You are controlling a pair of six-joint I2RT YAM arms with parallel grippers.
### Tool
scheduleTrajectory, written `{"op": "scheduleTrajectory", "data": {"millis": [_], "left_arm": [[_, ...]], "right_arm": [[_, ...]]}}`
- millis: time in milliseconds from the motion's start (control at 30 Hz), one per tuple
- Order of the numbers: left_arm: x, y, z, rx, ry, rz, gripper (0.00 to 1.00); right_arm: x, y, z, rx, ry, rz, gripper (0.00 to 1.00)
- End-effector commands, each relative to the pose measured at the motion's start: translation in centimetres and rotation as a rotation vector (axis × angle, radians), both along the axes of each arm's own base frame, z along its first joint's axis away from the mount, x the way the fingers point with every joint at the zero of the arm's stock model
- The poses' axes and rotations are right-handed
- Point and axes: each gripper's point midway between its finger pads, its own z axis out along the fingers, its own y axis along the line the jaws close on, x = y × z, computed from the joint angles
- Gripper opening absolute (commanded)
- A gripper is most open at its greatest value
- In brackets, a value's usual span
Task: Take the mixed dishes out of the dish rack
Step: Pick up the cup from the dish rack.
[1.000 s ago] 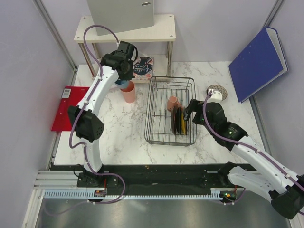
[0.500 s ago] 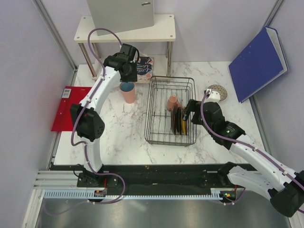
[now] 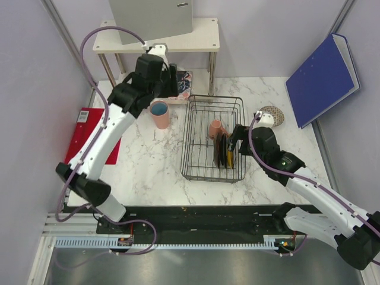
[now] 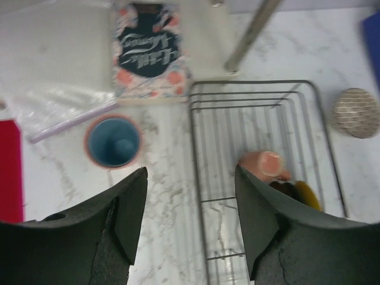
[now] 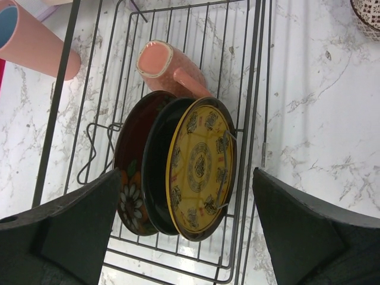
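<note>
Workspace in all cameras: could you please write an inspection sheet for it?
surface: marble table, no spill seen.
job's things: dish rack holds small pink mug and upright plates; tall pink cup upright left of it; bowl right of it.
clutter: patterned book, red folder, blue binder.
grippers: left gripper jaws open, empty; right gripper jaws open, at plates.
cables: purple cable loops over left arm.
surroundings: white shelf behind.
</note>
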Motion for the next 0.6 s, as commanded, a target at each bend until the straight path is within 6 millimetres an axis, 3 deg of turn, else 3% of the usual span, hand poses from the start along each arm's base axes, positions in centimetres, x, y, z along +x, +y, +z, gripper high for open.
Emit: {"op": "scheduleTrajectory", "data": {"millis": [0, 33, 67, 133, 167, 200, 267, 333, 367, 433, 467, 500, 533, 567], "left_arm": [[-4.3, -6.3, 0.0, -0.055, -0.083, -0.193, 0.68], [-5.2, -6.9, 0.8, -0.088, -0.115, -0.215, 0.68], [-6.5, -8.1, -1.6, -0.093, -0.069, -0.245, 0.68], [-8.4, -8.6, -1.7, -0.157, -0.065, -0.284, 0.68], [-9.2, -9.0, -3.7, -0.184, -0.033, -0.284, 0.67], [-9.8, -8.9, -4.1, -0.206, -0.034, -0.281, 0.66], [-11.4, -7.8, -5.4, -0.270, -0.061, -0.262, 0.65], [-12.4, -7.0, -6.3, -0.316, -0.077, -0.252, 0.65], [-13.7, -6.0, -7.2, -0.344, -0.074, -0.245, 0.65], [-14.6, -5.2, -7.3, -0.370, -0.092, -0.251, 0.64], [-15.3, -4.5, -7.9, -0.370, -0.095, -0.247, 0.64], [-15.6, -4.0, -8.2, -0.370, -0.097, -0.244, 0.63], [-16.1, -3.7, -9.3, -0.360, -0.080, -0.241, 0.63], [-16.3, -3.3, -9.5, -0.363, -0.077, -0.235, 0.63]], "right_arm": [[1.3, -0.1, 2.4, -0.027, -0.074, -0.006, 0.98], [1.4, -0.2, 2.5, -0.036, -0.076, -0.006, 0.98], [1.6, -0.2, 2.5, -0.046, -0.077, -0.014, 0.98], [2.1, -0.1, 3.2, -0.057, -0.089, -0.011, 0.98], [2.5, 0.1, 2.9, -0.073, -0.079, -0.012, 0.98], [2.9, 0.1, 3.4, -0.083, -0.088, -0.019, 0.98], [4.1, 0.5, 2.8, -0.137, -0.071, -0.017, 0.98], [5.4, 1.3, 4.1, -0.162, -0.094, 0.003, 0.98], [6.2, 2.0, 2.9, -0.195, -0.063, 0.018, 0.98], [7.6, 3.6, 4.3, -0.194, -0.071, 0.057, 0.98], [8.6, 4.3, 2.7, -0.232, -0.030, 0.071, 0.98], [9.4, 5.0, 3.7, -0.233, -0.037, 0.073, 0.98], [10.4, 5.4, 2.0, -0.270, 0.003, 0.074, 0.98], [11.0, 5.7, 1.6, -0.293, 0.012, 0.080, 0.98]]}}
